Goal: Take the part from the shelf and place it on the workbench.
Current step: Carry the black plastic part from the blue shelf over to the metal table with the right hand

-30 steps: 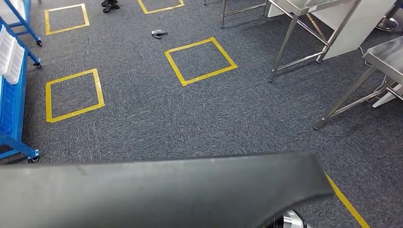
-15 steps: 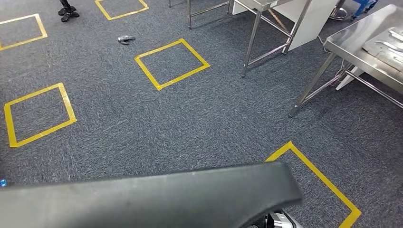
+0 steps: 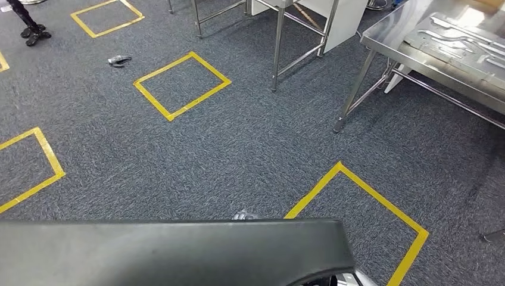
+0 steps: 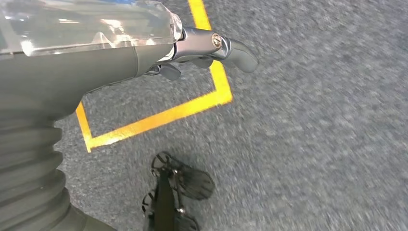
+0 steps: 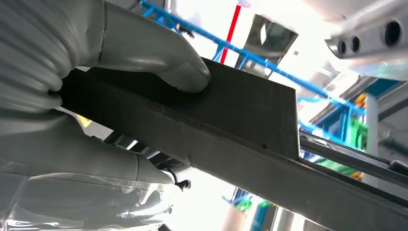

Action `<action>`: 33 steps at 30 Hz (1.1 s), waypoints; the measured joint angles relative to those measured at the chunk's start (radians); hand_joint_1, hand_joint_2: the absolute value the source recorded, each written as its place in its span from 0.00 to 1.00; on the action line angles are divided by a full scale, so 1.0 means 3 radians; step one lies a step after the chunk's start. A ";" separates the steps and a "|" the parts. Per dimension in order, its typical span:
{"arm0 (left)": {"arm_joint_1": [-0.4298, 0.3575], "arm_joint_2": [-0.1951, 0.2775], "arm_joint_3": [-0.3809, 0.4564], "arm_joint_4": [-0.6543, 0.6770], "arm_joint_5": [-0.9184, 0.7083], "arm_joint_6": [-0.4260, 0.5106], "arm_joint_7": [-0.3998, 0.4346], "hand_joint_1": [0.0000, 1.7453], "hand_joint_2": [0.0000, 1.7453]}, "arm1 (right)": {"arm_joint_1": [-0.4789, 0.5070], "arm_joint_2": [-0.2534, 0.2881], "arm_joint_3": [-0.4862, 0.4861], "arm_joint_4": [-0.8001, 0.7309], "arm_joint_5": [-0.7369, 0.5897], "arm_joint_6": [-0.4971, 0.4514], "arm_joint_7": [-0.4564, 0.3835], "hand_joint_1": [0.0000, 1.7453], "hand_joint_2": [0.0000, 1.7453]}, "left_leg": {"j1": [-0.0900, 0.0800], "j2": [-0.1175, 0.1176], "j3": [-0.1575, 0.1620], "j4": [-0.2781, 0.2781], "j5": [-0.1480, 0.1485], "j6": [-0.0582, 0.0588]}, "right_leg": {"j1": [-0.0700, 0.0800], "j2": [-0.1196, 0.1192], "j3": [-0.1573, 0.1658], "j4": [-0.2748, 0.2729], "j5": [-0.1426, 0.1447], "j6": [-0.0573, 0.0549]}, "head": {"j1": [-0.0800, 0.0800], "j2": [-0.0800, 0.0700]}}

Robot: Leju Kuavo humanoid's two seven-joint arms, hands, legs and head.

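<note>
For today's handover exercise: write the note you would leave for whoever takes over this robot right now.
Right hand: grips the long dark part, thumb pressed on its face.
Left hand: holds nothing, fingers loosely bent above the carpet.
Part: carried low across the head view.
Workbench: ahead to the right, metal pieces lying on it.
Done: part taken.
Left: walk to the workbench, set the part down.

The right hand [image 5: 96, 96] is clamped on a long dark part [image 5: 231, 130], the thick grey thumb [image 5: 159, 53] pressed on one face and the fingers [image 5: 96, 159] wrapped under the other. The left hand [image 4: 192, 53] is held over the floor, its fingers loosely bent, with nothing gripped.
</note>
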 joint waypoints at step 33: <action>0.0036 -0.0186 0.0278 -0.0033 0.0130 0.0050 -0.0118 0.00 1.00 | -0.0230 0.0218 -0.0064 0.0034 -0.0413 0.0340 0.0199 1.00 1.00 | 0.0019 -0.0167 -0.0126 0.0309 -0.0195 -0.0021 | -0.0020 0.0073 0.0006 -0.0028 0.0031 -0.0019 | 0.0010 0.0000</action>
